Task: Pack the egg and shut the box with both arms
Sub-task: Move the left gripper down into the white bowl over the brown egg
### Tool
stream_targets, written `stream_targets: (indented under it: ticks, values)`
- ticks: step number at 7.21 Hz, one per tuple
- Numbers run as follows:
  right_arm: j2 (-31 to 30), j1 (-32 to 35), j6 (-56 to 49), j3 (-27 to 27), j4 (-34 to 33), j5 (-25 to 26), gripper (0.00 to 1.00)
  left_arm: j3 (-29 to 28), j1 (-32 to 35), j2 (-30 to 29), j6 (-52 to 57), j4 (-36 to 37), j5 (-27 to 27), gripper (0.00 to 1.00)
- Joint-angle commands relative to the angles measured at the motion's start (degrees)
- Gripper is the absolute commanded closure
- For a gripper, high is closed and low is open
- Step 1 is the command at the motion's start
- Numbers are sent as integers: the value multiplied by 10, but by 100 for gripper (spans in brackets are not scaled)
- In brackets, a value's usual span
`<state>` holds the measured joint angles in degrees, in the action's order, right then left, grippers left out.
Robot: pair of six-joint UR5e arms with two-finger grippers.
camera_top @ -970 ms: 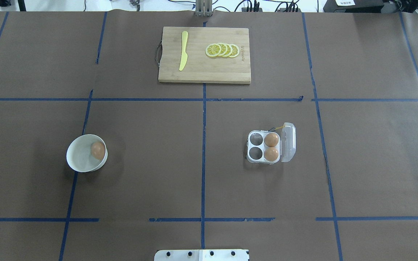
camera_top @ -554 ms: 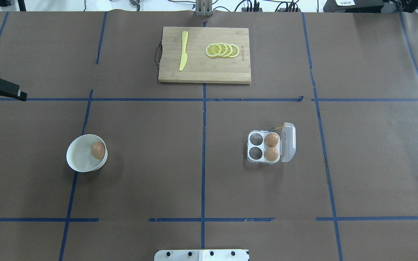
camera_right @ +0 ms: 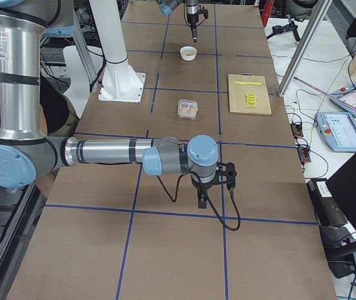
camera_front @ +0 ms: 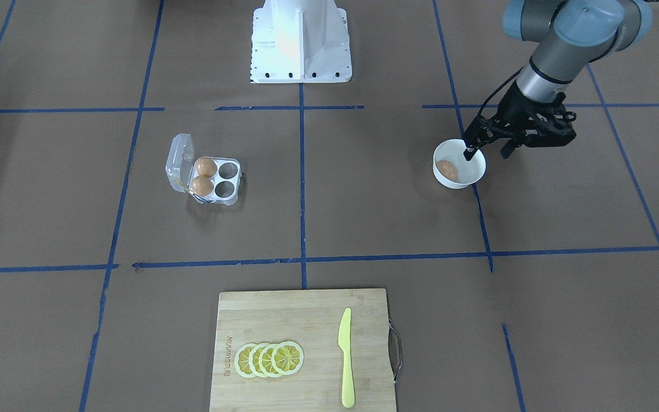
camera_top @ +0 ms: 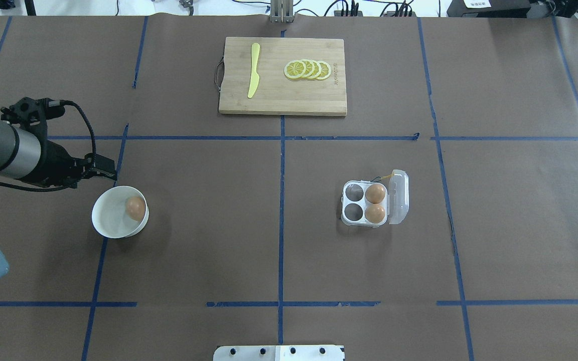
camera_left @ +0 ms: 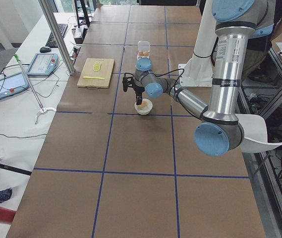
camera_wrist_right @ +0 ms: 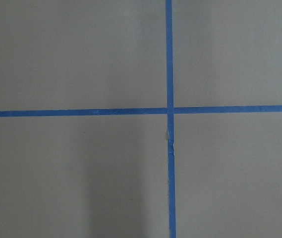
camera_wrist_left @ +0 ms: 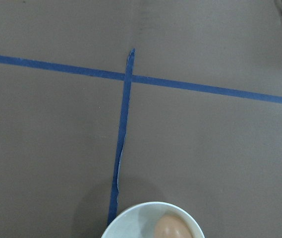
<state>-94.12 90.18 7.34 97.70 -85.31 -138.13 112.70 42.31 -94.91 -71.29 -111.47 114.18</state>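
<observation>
Overhead exterior view: the egg [camera_top: 135, 207] lies in a white bowl [camera_top: 99, 220], well apart from the open box [camera_top: 354, 211]. Left claw [camera_front: 487, 153], spread wide, hovers near the bowl's edge (best centred over the egg before descending gently).

Brown taped table [camera_top: 520, 225], seemingly white desk [camera_left: 4, 116]

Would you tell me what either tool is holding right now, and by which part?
Left tool: nothing; it is open near the bowl, with the egg lying loose inside. Right tool: nothing.
</observation>
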Motion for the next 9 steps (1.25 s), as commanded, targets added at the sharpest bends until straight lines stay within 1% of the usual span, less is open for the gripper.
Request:
stream_targets:
  ticks: [1,4,5,7,9]
  values:
    - [1,0,0,-1,0,-6,0,-33,-26,-18,-21,2,-24,11]
    - [1,0,0,0,0,-9,0,-44,-67,-18,-43,2,-36,16]
    - [1,0,0,0,0,-9,0,-48,-68,-20,-44,2,-36,18]
    - [0,0,0,0,-1,-9,0,-64,-70,-28,-44,2,-36,19]
    - [0,0,0,-2,-1,-9,0,-69,-74,-35,-44,2,-36,20]
